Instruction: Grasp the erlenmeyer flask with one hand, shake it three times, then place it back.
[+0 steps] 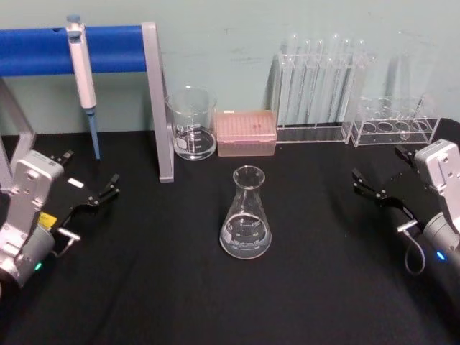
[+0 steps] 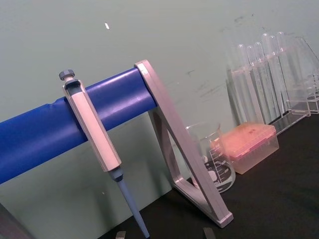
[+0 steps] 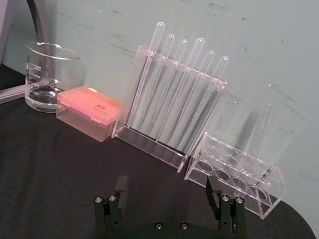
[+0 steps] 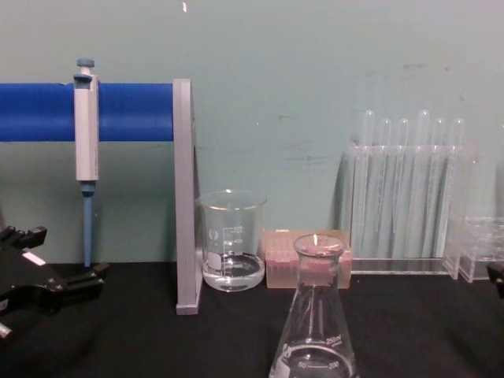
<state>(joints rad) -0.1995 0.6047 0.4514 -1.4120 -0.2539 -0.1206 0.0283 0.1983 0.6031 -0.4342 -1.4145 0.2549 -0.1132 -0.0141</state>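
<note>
Right gripper (image 3: 165,186) spread, idle at right of black table (image 1: 180,302); left gripper (image 1: 91,169) spread, idle at left. One erlenmeyer flask (image 1: 246,219) upright mid-table between them, untouched. Behind: one beaker (image 1: 192,126), one pipette (image 1: 83,72), seven test tubes (image 1: 320,79).

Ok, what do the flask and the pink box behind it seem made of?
Flask: apparently clear glass, smooth and glossy; the black cloth shows through it, with white printed graduations. Pink box: probably translucent plastic, duller finish; its walls look cloudy, the pink showing through faintly. Left gripper and right gripper wait open either side.
</note>
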